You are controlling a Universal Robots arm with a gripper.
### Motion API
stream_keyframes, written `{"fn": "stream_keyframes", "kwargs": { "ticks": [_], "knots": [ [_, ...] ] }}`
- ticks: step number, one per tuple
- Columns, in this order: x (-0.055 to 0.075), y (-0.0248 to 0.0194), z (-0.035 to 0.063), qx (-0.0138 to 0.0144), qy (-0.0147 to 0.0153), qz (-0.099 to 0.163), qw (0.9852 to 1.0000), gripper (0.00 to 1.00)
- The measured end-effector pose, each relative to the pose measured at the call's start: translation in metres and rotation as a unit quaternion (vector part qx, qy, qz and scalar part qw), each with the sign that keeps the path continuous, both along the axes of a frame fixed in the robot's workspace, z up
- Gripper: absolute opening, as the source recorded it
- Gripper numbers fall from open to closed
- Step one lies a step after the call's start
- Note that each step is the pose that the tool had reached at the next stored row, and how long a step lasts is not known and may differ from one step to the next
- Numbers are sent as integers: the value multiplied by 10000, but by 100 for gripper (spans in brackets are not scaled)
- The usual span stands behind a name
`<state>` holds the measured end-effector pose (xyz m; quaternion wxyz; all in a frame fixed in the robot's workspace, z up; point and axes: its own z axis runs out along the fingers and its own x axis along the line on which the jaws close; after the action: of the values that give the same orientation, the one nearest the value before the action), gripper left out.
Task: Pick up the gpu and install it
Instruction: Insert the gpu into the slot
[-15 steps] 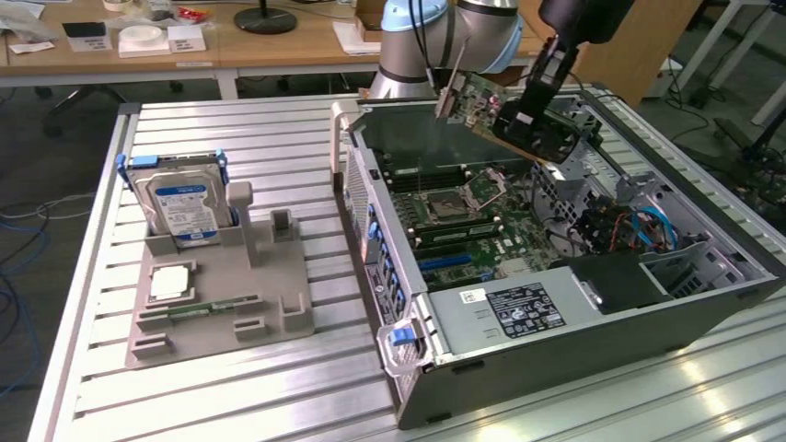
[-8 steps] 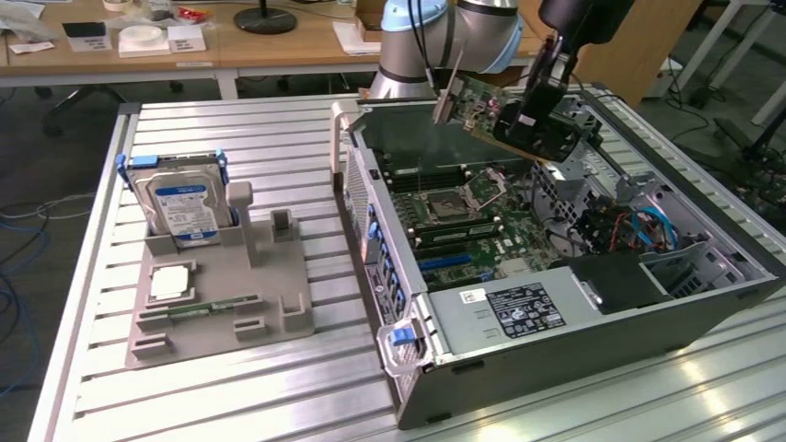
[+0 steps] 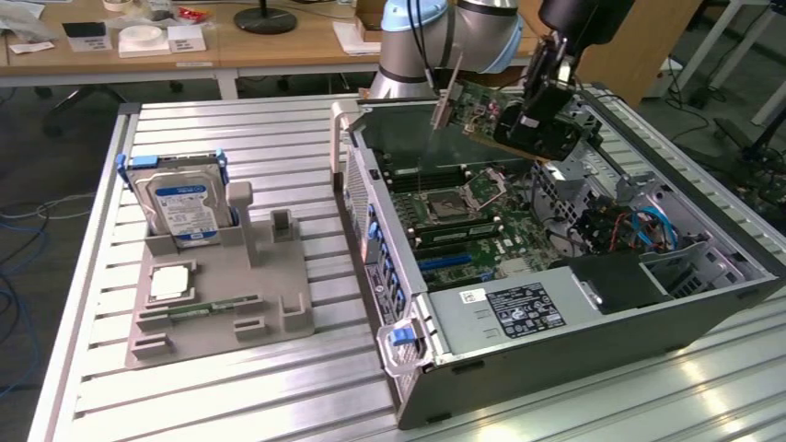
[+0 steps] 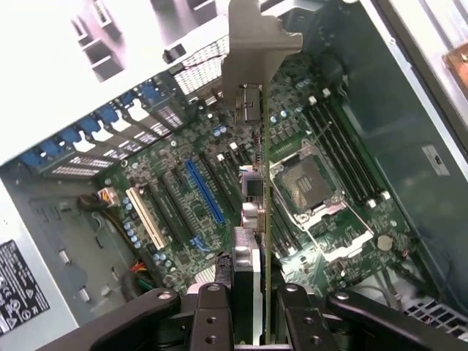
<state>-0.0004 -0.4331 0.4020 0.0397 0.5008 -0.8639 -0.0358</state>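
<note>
Gripped the gpu (image 3: pixel 491 115) between clenched jaws, held it tilted in the air above the open computer case (image 3: pixel 577 350), over the motherboard (image 4: pixel 183 197) without touching, silver bracket (image 4: pixel 252 44) farthest from the wrist

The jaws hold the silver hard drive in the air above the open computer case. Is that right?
Not the hard drive: the jaws are clamped on the gpu, held above the open computer case. The exterior view shows it; the hard drive stands in the grey fixture.
</note>
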Motion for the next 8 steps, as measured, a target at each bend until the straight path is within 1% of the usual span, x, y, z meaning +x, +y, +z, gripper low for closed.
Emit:
{"fn": "stream_keyframes", "kwargs": {
  "ticks": [4, 8],
  "knots": [
    [-1, -1, -4, 0, 0, 282, 9996, 28],
    [-2, -1, -8, 0, 0, 565, 9984, 28]
  ]
}}
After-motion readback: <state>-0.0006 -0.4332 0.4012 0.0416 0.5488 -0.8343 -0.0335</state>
